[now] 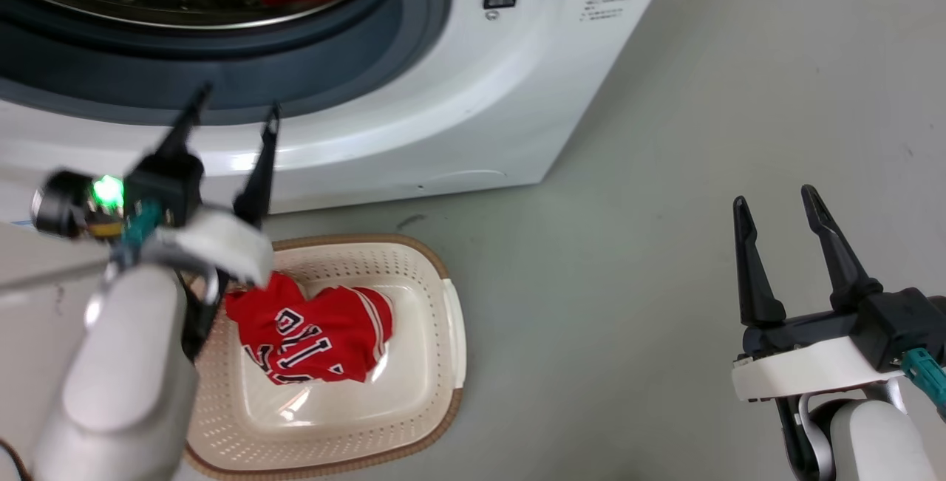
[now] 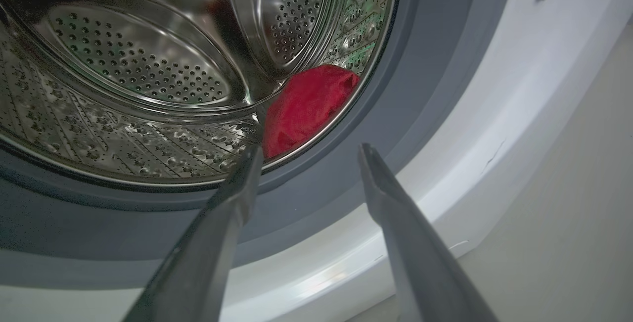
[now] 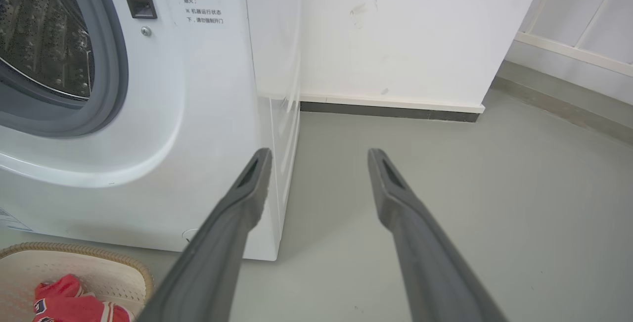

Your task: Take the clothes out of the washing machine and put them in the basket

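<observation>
Garment in the drum: bright red soft-fabric bundle (image 2: 306, 107), crumpled at the lower right lip of the shiny perforated steel drum (image 2: 123, 65), close against the grey rubber door ring (image 2: 420, 65); no lettering visible on it.

Garment in the basket: bright red jersey with white-outlined black lettering (image 1: 318, 333), lying bunched inside the oval cream plastic basket (image 1: 452, 333) with its brown woven-look rim, on the grey floor (image 1: 665, 244) just in front of the large white front-loading washing machine (image 1: 480, 97).

Direction from left gripper: straight ahead and slightly up along the two long dark fingers of the left gripper (image 2: 310, 148); bundle centred over the finger gap in the left wrist view, apart from both tips.

Long axis: slanted along the drum lip, lower left to upper right in the left wrist view, so roughly across the gap rather than along it.

Left gripper state: fingers spread, nothing between them, poised outside the porthole above the basket.

Right gripper: right gripper (image 1: 774, 196) also spread and empty, well apart to the right over bare floor, pointing past the machine's corner.

Nearer arm: left, by a clear margin.

Likely next need: a forward reach over the rubber ring, then closing on the bundle's near fold.
</observation>
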### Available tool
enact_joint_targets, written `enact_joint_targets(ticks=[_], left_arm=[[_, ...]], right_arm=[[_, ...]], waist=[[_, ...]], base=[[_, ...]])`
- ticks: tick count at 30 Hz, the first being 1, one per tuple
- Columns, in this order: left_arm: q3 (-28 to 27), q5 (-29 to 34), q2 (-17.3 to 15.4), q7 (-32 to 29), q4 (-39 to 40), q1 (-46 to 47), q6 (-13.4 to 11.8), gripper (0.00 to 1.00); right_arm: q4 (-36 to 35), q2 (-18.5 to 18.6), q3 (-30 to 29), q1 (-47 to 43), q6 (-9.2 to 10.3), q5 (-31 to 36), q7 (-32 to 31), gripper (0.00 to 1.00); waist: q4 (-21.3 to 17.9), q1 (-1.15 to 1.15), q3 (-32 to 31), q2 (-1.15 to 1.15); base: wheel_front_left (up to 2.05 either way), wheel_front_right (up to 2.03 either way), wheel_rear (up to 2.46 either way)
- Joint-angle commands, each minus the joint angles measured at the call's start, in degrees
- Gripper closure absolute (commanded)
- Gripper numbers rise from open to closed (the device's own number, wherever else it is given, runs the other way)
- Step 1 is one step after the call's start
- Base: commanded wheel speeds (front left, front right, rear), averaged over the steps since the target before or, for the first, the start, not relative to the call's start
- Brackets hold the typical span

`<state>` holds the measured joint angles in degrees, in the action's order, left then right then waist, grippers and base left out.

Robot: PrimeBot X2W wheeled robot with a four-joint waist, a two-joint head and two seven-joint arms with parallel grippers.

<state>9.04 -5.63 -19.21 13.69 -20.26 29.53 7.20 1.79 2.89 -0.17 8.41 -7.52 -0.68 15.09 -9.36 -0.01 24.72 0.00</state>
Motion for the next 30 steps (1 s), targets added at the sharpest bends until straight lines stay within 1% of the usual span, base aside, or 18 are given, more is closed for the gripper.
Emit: enact_joint_targets(ticks=[1, 2, 6, 9, 14, 17, 21, 23, 26, 28, 30], left_arm=[[1.04, -0.38, -1.10, -2.67, -0.83, 3.68, 0.11, 0.00], [1.04, -0.38, -1.10, -2.67, -0.83, 3.68, 0.11, 0.00], [2.68, -1.81, -4.08, -9.66, -2.85, 11.59, 0.15, 0.00], [3.98, -2.86, -6.91, -14.49, -5.03, 17.22, 0.18, 0.00], [6.76, -6.33, -10.99, -22.80, -9.35, 28.29, 0.18, 0.00], [9.01, -7.87, -13.34, -28.01, -12.00, 35.84, 0.19, 0.00], [13.06, -8.29, -17.05, -33.95, -15.98, 44.74, 0.18, 0.00], [14.59, -9.22, -17.78, -37.20, -18.27, 48.64, 0.19, 0.00], [14.56, -11.20, -18.69, -42.72, -22.08, 53.91, 0.19, 0.00], [15.25, -11.02, -19.02, -46.80, -24.14, 56.90, 0.19, 0.00], [15.44, -10.69, -18.63, -48.83, -25.25, 59.88, -0.26, 0.00]], right_arm=[[-0.07, -0.02, 0.08, 0.16, 0.06, -0.57, 0.12, 0.00], [-0.07, -0.02, 0.08, 0.16, 0.06, -0.57, 0.12, 0.00], [-0.27, -0.03, 0.63, 1.27, 0.06, -2.00, 0.12, 0.00], [-0.31, -0.03, 1.69, 1.87, 0.06, -3.06, 0.12, 0.00], [-1.02, -0.06, 3.03, 3.25, 0.06, -5.25, 0.12, 0.00], [-1.26, -0.05, 3.93, 3.56, 0.06, -6.38, 0.12, 0.00], [-1.41, -0.06, 4.99, 4.01, 0.06, -7.97, 0.12, 0.00], [-1.41, -0.06, 5.78, 4.15, 0.06, -8.75, 0.12, 0.00], [-1.59, -0.05, 7.12, 4.21, 0.06, -9.71, 0.12, 0.00], [-1.71, -0.07, 7.42, 3.92, 0.06, -10.49, 0.11, 0.00], [-1.97, -0.10, 7.84, 4.18, 0.06, -11.19, 0.12, 0.00]], waist=[[-1.79, 0.01, 1.97, 0.00], [-1.79, 0.01, 1.97, 0.00], [-4.24, 0.01, 4.99, 0.00], [-6.57, 0.01, 7.13, 0.00], [-9.99, 0.01, 11.51, 0.00], [-11.98, 0.01, 14.25, 0.00], [-14.15, 0.01, 17.43, 0.00], [-15.28, 0.01, 18.68, 0.00], [-17.01, 0.01, 20.18, 0.00], [-17.56, 0.01, 21.25, 0.00], [-18.13, 0.01, 22.40, 0.00]], base=[[0.00, 0.00, 0.00], [0.00, 0.00, 0.00], [0.00, 0.00, 0.00], [0.00, 0.00, 0.00], [0.00, 0.00, 0.00], [0.00, 0.00, 0.00], [0.00, 0.00, 0.00], [0.00, 0.00, 0.00], [0.00, 0.00, 0.00], [0.00, 0.00, 0.00], [0.00, 0.00, 0.00]])
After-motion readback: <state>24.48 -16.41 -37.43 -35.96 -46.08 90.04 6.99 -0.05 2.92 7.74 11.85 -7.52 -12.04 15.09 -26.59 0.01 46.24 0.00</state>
